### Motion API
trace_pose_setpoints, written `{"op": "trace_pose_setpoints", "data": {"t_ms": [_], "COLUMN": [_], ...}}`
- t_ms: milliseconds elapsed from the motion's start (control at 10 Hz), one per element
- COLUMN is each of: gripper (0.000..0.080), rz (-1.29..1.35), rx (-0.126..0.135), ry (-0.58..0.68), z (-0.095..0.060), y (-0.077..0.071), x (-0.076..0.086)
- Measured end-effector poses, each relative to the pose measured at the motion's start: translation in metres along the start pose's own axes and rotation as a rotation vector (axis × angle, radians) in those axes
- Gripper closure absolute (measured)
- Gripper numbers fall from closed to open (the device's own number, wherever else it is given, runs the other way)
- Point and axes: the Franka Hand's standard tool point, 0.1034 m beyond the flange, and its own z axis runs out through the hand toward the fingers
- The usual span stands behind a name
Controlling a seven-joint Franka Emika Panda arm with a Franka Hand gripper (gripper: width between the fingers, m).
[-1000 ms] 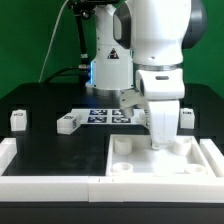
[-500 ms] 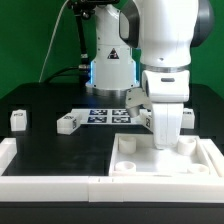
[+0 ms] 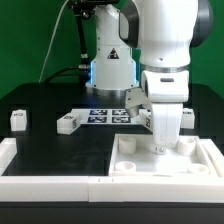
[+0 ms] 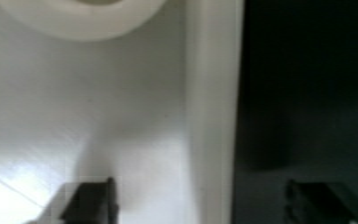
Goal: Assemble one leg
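Four legs show in the exterior view, small white tagged blocks lying on the black table: one at the far left [image 3: 17, 119], one left of centre [image 3: 67, 123], one just left of the arm, and one at the right [image 3: 185, 118] behind the arm. My gripper [image 3: 163, 148] points down onto the large white panel [image 3: 150, 170], near its back edge. In the wrist view my gripper [image 4: 202, 186] is open. One dark finger [image 4: 91, 200] is over the white panel [image 4: 87, 110] and the other over the black table, with the panel's edge between them. It holds nothing.
The marker board [image 3: 104, 114] lies at the table's middle in front of the robot base. A white raised border [image 3: 40, 165] runs along the front left. Round bosses stand in the panel's corners [image 3: 125, 167], and one shows in the wrist view [image 4: 105, 15].
Between one second and half a second ago the arm shifted a little toward the exterior view's right. Since then only my gripper has moved, opening.
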Motion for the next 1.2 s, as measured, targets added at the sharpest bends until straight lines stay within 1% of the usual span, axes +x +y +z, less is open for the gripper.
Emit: {"op": "trace_pose_setpoints", "data": {"t_ms": [100,200,600,700,800,900,1000,1100,1200], "gripper": [0.0240,0.0168,0.0151,0.0151,0.0151,0.0151,0.0151,0.0151,0.0151], "rz": [0.000,0.001,0.016,0.059,0.073,0.102,0.135,0.169,0.192], "rx": [0.000,0.000,-0.001,-0.008,-0.020,-0.023,-0.036,-0.043,-0.035], "ry": [0.000,0.000,0.000,-0.002,-0.003,-0.008,-0.010,-0.011,-0.011], "z": [0.000,0.000,-0.001,-0.009,-0.018,-0.027,-0.038,-0.044,-0.039], "y": [0.000,0.000,-0.001,-0.008,-0.019,-0.027,-0.033,-0.037,-0.037], "x": [0.000,0.000,0.000,0.000,-0.001,0.000,0.001,0.001,0.000]}}
